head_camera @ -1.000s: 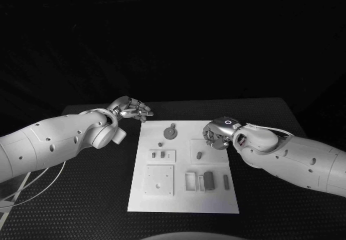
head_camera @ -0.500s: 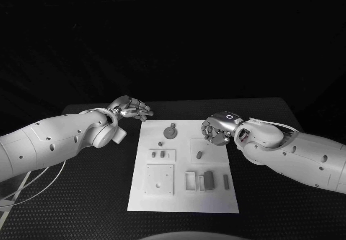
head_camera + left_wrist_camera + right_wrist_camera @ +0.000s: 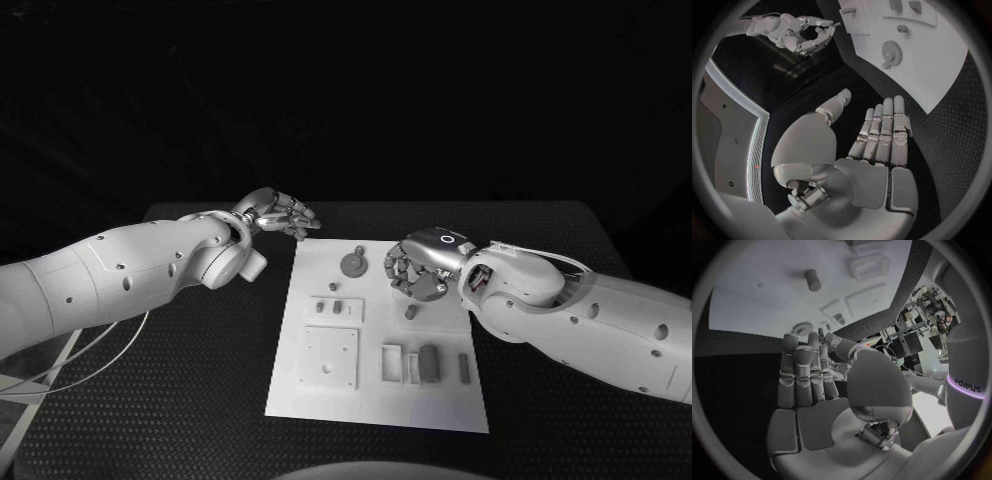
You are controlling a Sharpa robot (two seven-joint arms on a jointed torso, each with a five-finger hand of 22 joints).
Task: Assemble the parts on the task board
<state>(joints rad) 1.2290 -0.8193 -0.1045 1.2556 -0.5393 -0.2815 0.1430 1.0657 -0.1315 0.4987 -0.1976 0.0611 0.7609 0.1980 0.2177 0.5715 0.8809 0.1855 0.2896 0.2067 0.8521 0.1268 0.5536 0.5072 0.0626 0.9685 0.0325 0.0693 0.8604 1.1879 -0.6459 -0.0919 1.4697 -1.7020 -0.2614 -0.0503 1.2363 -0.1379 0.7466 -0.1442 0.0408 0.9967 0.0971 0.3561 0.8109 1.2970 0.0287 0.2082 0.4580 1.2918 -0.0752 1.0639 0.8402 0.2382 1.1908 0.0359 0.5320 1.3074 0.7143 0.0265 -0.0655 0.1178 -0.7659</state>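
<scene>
The task board point(image 3: 378, 340) lies mid-tabletop point(image 3: 173, 400), its grey parts spread across it. At the board's twelve o'clock end sits the gear point(image 3: 353, 264); just past centre toward one o'clock stands a short cylinder peg point(image 3: 413, 311); down at five o'clock a dark block point(image 3: 428, 360) sits beside a slim bar point(image 3: 464, 367), with an open rectangular frame point(image 3: 392, 362) to their left. The square plate point(image 3: 329, 357) takes the seven o'clock quarter.

The right hand point(image 3: 414, 268) hovers over the board's one o'clock area, between gear and peg, fingers curled and pinching a small part at their tips; the right wrist view shows a flat, empty palm with the peg ahead of it. The left hand point(image 3: 281, 213) hangs off the board near eleven o'clock, fingers loosely extended, empty.

This looks like carrying a small part already picked. The next move calls for carrying that small piece cleanly to its place.
</scene>
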